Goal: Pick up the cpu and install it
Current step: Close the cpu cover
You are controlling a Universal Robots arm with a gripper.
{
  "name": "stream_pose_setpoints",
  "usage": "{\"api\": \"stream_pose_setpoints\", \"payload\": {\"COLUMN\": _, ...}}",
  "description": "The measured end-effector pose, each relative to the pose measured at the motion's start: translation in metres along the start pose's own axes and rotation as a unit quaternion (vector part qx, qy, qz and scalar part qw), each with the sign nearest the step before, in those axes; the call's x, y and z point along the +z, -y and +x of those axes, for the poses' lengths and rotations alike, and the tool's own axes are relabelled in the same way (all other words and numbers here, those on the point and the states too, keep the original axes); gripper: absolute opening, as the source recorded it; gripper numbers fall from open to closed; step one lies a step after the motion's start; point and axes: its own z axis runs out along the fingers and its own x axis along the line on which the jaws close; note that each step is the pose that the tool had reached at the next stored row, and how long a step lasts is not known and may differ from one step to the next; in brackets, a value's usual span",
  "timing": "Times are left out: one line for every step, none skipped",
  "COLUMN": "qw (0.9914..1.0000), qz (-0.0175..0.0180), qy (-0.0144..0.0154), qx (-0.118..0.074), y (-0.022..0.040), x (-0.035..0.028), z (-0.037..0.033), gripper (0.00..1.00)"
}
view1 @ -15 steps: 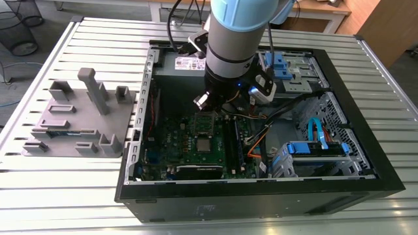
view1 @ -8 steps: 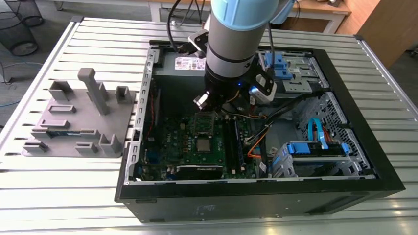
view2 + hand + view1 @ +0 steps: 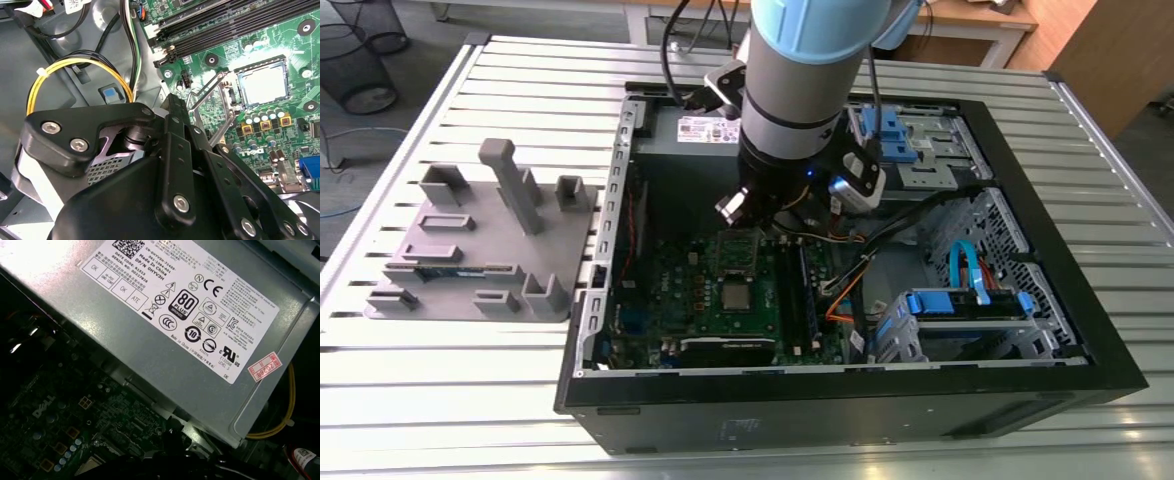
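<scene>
Slatted table [image 3: 454, 400] holds an open case [image 3: 854, 388] where the cpu [image 3: 263, 85] seemingly sits seated on the board [image 3: 674, 270] near the gripper [image 3: 767, 218], which is shut and holds nothing.

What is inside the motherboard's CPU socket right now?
A flat, pale silvery square, apparently the cpu, fills the CPU socket frame in the second wrist view. The contacts beneath it are covered, so seating cannot be judged.

The tray [image 3: 474, 240] sits beside the case [image 3: 854, 405] (exterior view's left); motherboard [image 3: 680, 270] inside.
</scene>
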Motion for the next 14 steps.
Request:
{"api": "stream_pose_setpoints", "payload": {"qw": 1.00000, "qz": 0.0000, "qy": 0.0000, "qx": 0.000, "y": 0.0000, "x": 0.0000, "z": 0.0000, "gripper": 0.11}}
{"api": "stream_pose_setpoints", "payload": {"qw": 1.00000, "qz": 0.0000, "qy": -0.0001, "qx": 0.000, "y": 0.0000, "x": -0.0001, "z": 0.0000, "gripper": 0.11}}
{"api": "stream_pose_setpoints", "payload": {"qw": 1.00000, "qz": 0.0000, "qy": 0.0000, "qx": 0.000, "y": 0.0001, "x": 0.0000, "z": 0.0000, "gripper": 0.11}}
{"api": "stream_pose_setpoints", "payload": {"qw": 1.00000, "qz": 0.0000, "qy": 0.0000, "qx": 0.000, "y": 0.0000, "x": 0.0000, "z": 0.0000, "gripper": 0.11}}
{"api": "stream_pose_setpoints", "payload": {"qw": 1.00000, "qz": 0.0000, "qy": 0.0000, "qx": 0.000, "y": 0.0001, "x": 0.0000, "z": 0.0001, "gripper": 0.11}}
{"api": "stream_pose_setpoints", "payload": {"qw": 1.00000, "qz": 0.0000, "qy": 0.0000, "qx": 0.000, "y": 0.0001, "x": 0.0000, "z": 0.0001, "gripper": 0.11}}
{"api": "stream_pose_setpoints", "payload": {"qw": 1.00000, "qz": 0.0000, "qy": 0.0000, "qx": 0.000, "y": 0.0001, "x": 0.0000, "z": 0.0000, "gripper": 0.11}}
{"api": "stream_pose_setpoints", "payload": {"qw": 1.00000, "qz": -0.0001, "qy": -0.0002, "qx": -0.001, "y": 0.0000, "x": 0.0000, "z": 0.0001, "gripper": 0.11}}
{"api": "stream_pose_setpoints", "payload": {"qw": 0.99999, "qz": -0.0004, "qy": -0.0007, "qx": -0.004, "y": 0.0001, "x": -0.0001, "z": 0.0001, "gripper": 0.11}}
{"api": "stream_pose_setpoints", "payload": {"qw": 0.99998, "qz": -0.0009, "qy": -0.0012, "qx": -0.007, "y": 0.0001, "x": -0.0001, "z": 0.0001, "gripper": 0.11}}
{"api": "stream_pose_setpoints", "payload": {"qw": 0.99995, "qz": -0.0013, "qy": -0.0016, "qx": -0.010, "y": 0.0001, "x": -0.0001, "z": 0.0001, "gripper": 0.11}}
{"api": "stream_pose_setpoints", "payload": {"qw": 0.99991, "qz": -0.0018, "qy": -0.0021, "qx": -0.013, "y": 0.0000, "x": -0.0001, "z": 0.0000, "gripper": 0.11}}
{"api": "stream_pose_setpoints", "payload": {"qw": 0.99986, "qz": -0.0023, "qy": -0.0027, "qx": -0.017, "y": 0.0000, "x": -0.0001, "z": 0.0000, "gripper": 0.11}}
{"api": "stream_pose_setpoints", "payload": {"qw": 0.99977, "qz": -0.0028, "qy": -0.0034, "qx": -0.021, "y": 0.0000, "x": -0.0002, "z": 0.0000, "gripper": 0.11}}
